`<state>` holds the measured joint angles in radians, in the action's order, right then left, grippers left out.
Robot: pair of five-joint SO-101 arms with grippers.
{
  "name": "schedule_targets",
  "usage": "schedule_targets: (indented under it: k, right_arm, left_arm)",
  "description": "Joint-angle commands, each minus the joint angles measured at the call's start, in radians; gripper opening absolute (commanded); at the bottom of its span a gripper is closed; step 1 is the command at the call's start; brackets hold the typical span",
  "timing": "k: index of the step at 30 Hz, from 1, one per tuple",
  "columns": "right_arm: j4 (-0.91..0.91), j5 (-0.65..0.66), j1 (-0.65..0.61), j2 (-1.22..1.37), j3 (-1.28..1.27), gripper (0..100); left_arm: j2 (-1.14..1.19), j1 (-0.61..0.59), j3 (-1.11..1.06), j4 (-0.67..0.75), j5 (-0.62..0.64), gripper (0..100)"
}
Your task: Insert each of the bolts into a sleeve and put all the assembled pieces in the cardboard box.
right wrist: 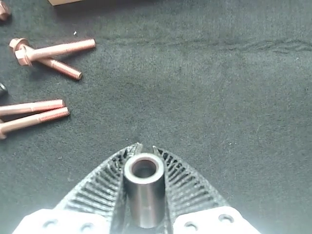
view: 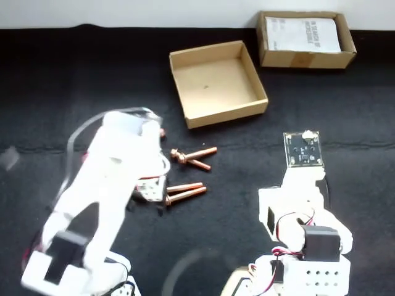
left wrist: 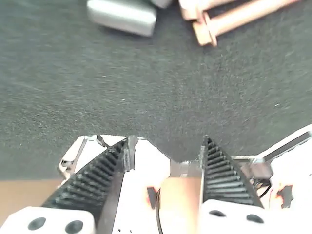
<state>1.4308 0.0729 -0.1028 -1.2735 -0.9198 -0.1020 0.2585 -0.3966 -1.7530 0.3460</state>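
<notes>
The grey sleeve (right wrist: 144,187) is clamped between the right claw's (right wrist: 146,146) fingers, its bore showing past the tips. Five copper bolts (view: 197,152) lie loose on the black mat (view: 308,111), between the two arms. The left claw (left wrist: 166,141) hangs open over the mat, near a second sleeve (left wrist: 122,14). The cardboard box (view: 225,115) stands beyond the bolts.

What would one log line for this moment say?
left fingers: open, empty | right fingers: shut on sleeve | bolts: loose on black cloth | cardboard box: empty
</notes>
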Motion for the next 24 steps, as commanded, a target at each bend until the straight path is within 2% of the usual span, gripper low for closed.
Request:
schedule_targets:
  k: [1, 4, 8, 12, 14, 18, 24]
  right_arm:
    - [-0.036, 0.011, 0.018, -0.015, -0.008, 0.6]
    - [-0.079, 0.011, 0.042, -0.013, -0.013, 0.6]
    - [-0.143, 0.009, 0.047, -0.013, -0.079, 0.6]
    - [-0.174, 0.011, 0.047, -0.015, -0.128, 0.6]
    - [-0.174, 0.011, 0.047, -0.015, -0.130, 0.6]
    - [-0.214, 0.011, 0.047, -0.015, -0.136, 0.6]
    - [-0.246, 0.011, 0.047, -0.015, -0.134, 0.6]
  left_arm:
    - [0.222, 0.096, 0.101, -0.008, 0.061, 22]
    - [0.417, 0.145, 0.202, -0.009, 0.146, 22]
    - [0.605, 0.176, 0.348, -0.011, 0.149, 22]
    - [0.694, 0.197, 0.438, -0.011, 0.150, 22]
    - [0.722, 0.191, 0.464, -0.009, 0.150, 18]
    - [0.750, 0.189, 0.515, -0.009, 0.144, 2]
    - [0.757, 0.168, 0.521, -0.008, 0.149, 1]
